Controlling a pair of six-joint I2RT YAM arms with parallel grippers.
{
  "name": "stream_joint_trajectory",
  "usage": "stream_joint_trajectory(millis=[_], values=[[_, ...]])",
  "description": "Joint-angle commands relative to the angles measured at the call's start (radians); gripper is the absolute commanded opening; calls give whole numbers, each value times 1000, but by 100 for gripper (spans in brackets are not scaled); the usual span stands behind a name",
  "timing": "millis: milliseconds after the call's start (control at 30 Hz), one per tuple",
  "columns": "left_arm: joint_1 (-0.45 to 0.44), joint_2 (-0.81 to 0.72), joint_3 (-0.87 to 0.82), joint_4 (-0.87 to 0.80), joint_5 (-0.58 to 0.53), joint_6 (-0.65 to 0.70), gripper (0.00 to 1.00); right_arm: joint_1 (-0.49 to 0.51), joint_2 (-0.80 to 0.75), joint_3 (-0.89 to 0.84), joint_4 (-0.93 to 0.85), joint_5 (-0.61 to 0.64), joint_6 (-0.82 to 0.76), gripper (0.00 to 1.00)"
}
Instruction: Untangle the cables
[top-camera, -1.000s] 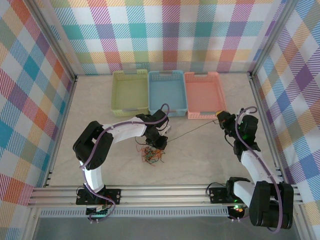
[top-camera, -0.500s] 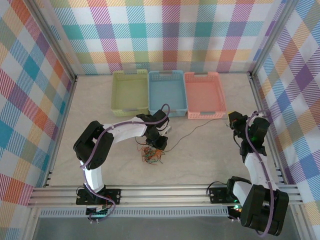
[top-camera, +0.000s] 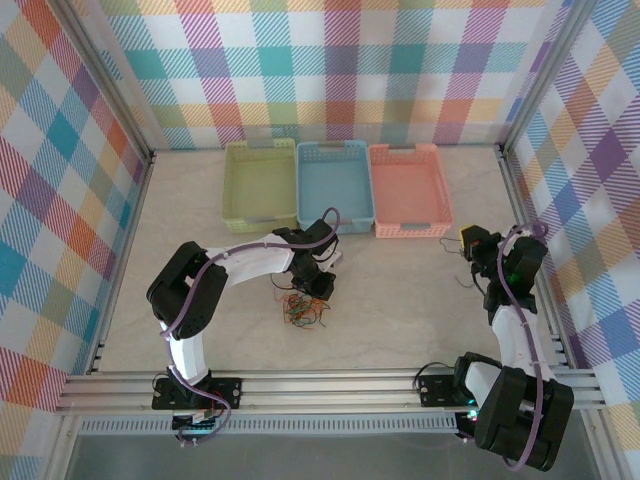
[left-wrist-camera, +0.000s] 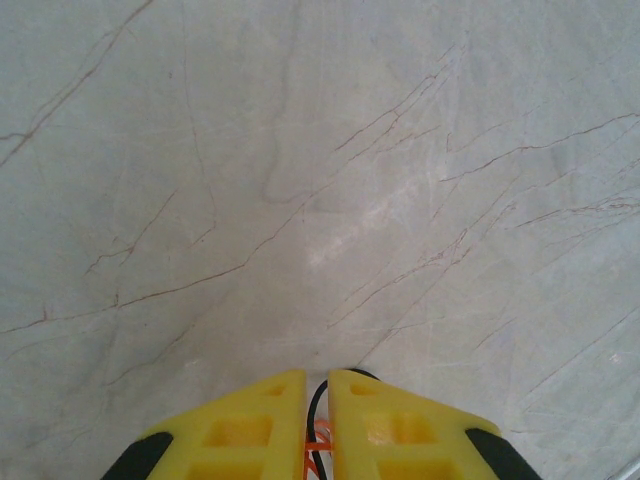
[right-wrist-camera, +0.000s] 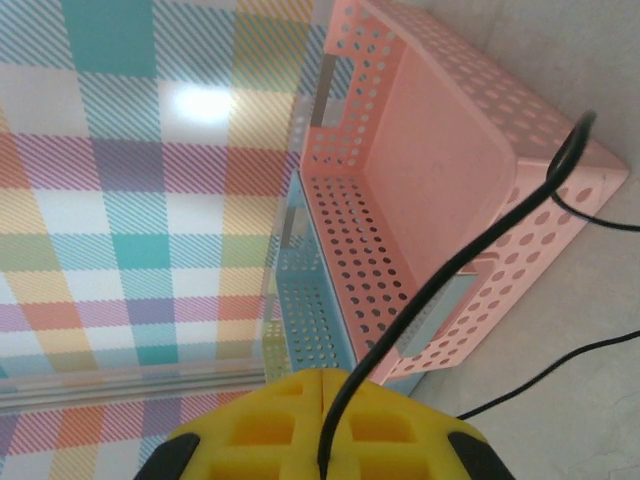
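The cables (top-camera: 303, 311) lie as a small orange, red, green and yellow clump on the table. My left gripper (top-camera: 319, 286) presses down at the clump's upper right edge. In the left wrist view it (left-wrist-camera: 318, 376) is shut on a black wire (left-wrist-camera: 315, 405) and orange strands (left-wrist-camera: 319, 441) of the clump. My right gripper (top-camera: 468, 243) is far to the right, near the pink basket's front corner. It (right-wrist-camera: 322, 372) is shut on a thin black cable (right-wrist-camera: 470, 250), which rises from the jaws, loops past the basket and trails over the table.
Three baskets stand in a row at the back: green (top-camera: 260, 186), blue (top-camera: 335, 185) and pink (top-camera: 407, 190). The pink basket (right-wrist-camera: 420, 170) is close in front of my right gripper. Checked walls enclose the table; a metal rail (top-camera: 300, 385) runs along the near edge.
My right gripper has moved right with the black cable, which no longer stretches across to the clump. The left gripper has stayed on the clump.
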Motion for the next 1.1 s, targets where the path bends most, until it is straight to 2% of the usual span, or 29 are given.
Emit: stream_joint_trajectory(millis=[0, 333, 633, 900, 967, 1067], values=[[-15, -9, 2, -16, 1, 10, 16, 5, -36, 52, -28, -61, -53, 0], [-15, -75, -51, 42, 5, 11, 20, 93, -124, 135, -155, -152, -227, 0], [-15, -167, -109, 130, -8, -2, 28, 230, -144, 203, -264, -132, -373, 0], [-15, -368, -179, 222, -47, -28, 37, 328, -103, 213, -266, -115, -411, 0], [-14, -439, -216, 251, -86, -41, 41, 357, -94, 228, -276, -99, -423, 0], [-13, -544, -287, 291, -170, -51, 43, 406, -72, 244, -271, -60, -422, 0]])
